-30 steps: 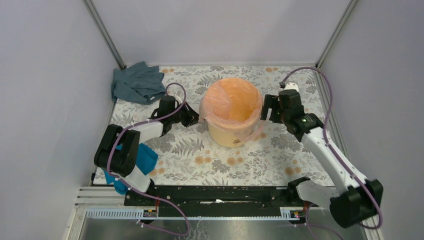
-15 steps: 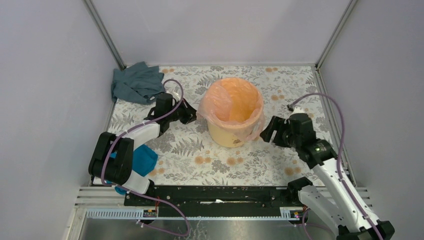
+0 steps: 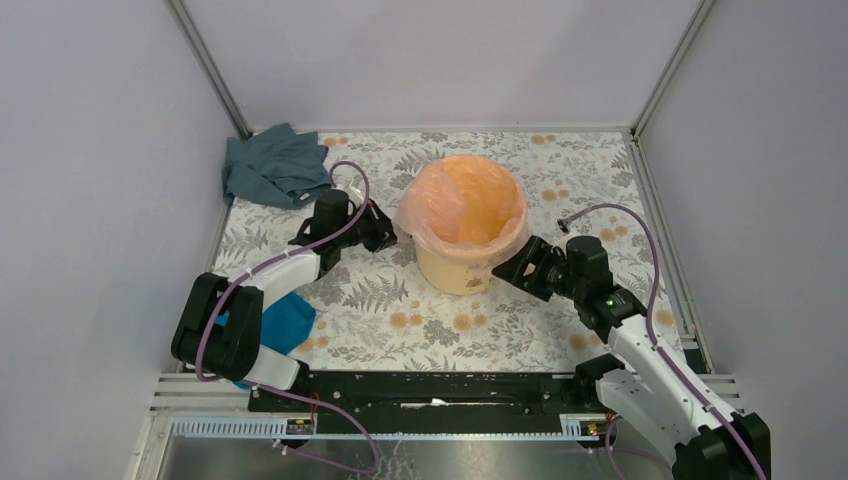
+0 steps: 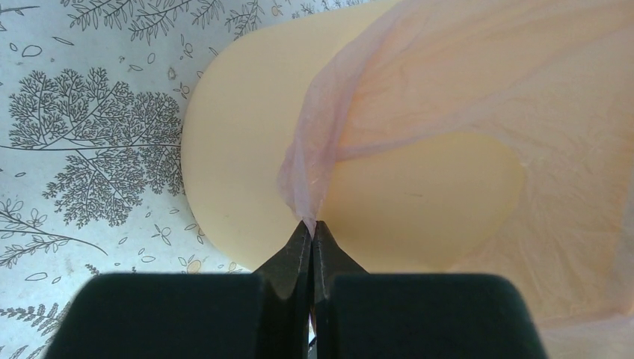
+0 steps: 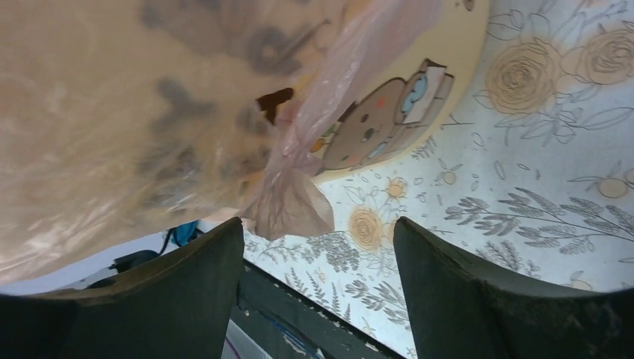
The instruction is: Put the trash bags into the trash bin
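Grey-blue cloth (image 3: 272,165) and teal cloth (image 3: 288,320) lie left of bucket (image 3: 452,272).

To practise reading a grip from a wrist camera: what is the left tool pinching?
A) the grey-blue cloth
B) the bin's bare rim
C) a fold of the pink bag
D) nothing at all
C: in the left wrist view the left tool is shut on a gathered fold of the bag, just in front of the bin.
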`<state>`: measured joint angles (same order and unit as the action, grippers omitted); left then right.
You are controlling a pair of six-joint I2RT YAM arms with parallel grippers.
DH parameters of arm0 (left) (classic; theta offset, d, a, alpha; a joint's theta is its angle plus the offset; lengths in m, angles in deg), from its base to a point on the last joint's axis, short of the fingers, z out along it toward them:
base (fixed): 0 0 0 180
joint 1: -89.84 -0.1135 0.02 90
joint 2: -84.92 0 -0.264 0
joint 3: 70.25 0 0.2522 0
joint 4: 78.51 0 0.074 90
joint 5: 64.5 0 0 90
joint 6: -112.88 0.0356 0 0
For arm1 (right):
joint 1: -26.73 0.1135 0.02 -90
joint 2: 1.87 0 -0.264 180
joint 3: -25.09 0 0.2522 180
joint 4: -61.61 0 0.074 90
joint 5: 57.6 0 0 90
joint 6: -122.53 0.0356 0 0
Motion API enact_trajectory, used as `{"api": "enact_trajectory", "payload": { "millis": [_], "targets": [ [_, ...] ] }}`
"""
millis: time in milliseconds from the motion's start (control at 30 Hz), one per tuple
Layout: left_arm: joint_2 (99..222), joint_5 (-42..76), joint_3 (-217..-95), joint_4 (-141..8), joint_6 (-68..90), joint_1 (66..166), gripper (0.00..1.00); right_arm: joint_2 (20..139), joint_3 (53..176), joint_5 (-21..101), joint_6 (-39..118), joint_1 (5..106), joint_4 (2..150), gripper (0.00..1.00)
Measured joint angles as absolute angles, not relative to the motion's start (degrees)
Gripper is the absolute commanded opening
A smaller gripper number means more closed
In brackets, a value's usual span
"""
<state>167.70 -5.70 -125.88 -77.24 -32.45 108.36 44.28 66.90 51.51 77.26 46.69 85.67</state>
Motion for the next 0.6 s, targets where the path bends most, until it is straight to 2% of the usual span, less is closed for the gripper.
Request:
{"api": "enact_trajectory", "payload": {
  "millis": [133, 233, 300, 333, 433, 533, 567, 600],
  "targets": [
    [167.79, -5.49, -125.90, -77.26, -32.41, 108.71, 0.00, 42.25, 66.05, 52.91, 79.25, 46.69, 83.68, 0.73],
    [168.08, -5.31, -125.92, -77.26, -32.41, 108.93, 0.00, 41.96, 62.55, 54.68, 83.07, 46.69, 78.05, 0.72],
    [168.40, -5.27, -126.05, -77.24, -32.41, 109.04, 0.00, 43.78, 60.02, 56.28, 86.13, 46.69, 73.35, 0.67],
    [168.43, -5.25, -126.05, -77.22, -32.41, 109.09, 0.00, 44.91, 59.34, 56.93, 87.12, 46.69, 71.90, 0.61],
    [168.43, -5.14, -126.05, -77.18, -32.32, 109.15, 0.00, 48.89, 58.75, 58.64, 89.15, 46.69, 68.30, 0.30],
    [168.40, -4.72, -126.43, -75.71, -31.49, 109.24, 0.00, 50.38, 58.75, 59.55, 89.28, 46.69, 66.70, 0.05],
    [168.29, -4.44, -126.69, -74.69, -31.10, 109.26, 0.00, 50.40, 58.75, 59.75, 89.17, 46.69, 66.70, 0.00],
    [168.05, -4.02, -126.97, -73.55, -30.51, 109.24, 0.00, 50.27, 58.77, 60.04, 88.91, 46.69, 66.88, 0.00]
  ]
}}
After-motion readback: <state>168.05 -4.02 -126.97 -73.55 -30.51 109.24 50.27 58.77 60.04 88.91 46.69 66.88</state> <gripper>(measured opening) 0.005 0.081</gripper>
